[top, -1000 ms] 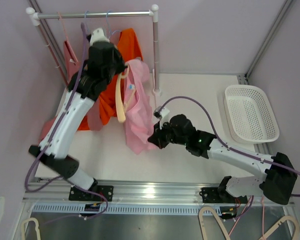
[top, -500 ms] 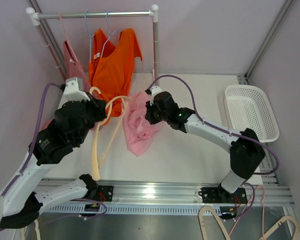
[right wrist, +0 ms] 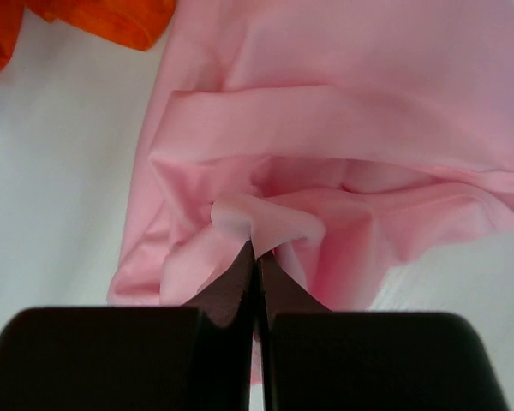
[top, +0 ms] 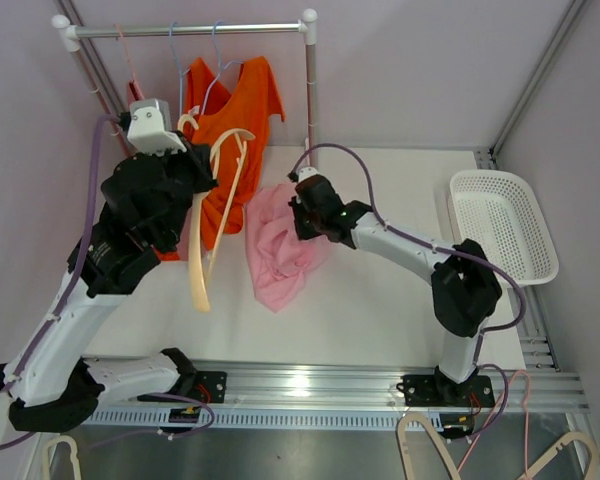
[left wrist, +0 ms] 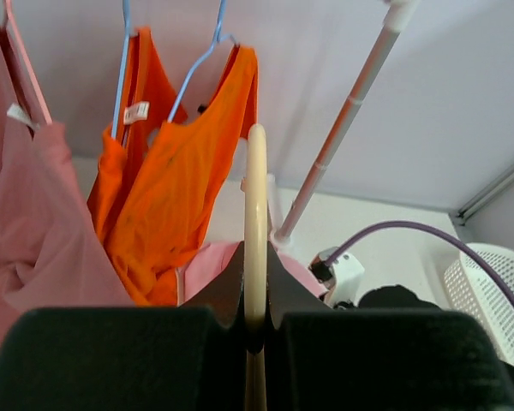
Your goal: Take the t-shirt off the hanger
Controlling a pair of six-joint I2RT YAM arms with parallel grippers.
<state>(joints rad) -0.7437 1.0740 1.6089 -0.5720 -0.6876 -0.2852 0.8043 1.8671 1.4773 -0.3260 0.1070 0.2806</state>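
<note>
The left gripper (left wrist: 255,301) is clamped on the cream hanger (left wrist: 256,197), held in the air beside the orange shirt (left wrist: 180,188). The right gripper (right wrist: 257,259) pinches a fold of the pink t-shirt (right wrist: 343,128), which lies crumpled on the white worktop (top: 380,310), off the hanger.

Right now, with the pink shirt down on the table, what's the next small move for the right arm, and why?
Probably open the right tool and let the pink t-shirt go: it lies bunched on the table, clear of the cream hanger, which the left tool holds up beside the orange shirt.
</note>
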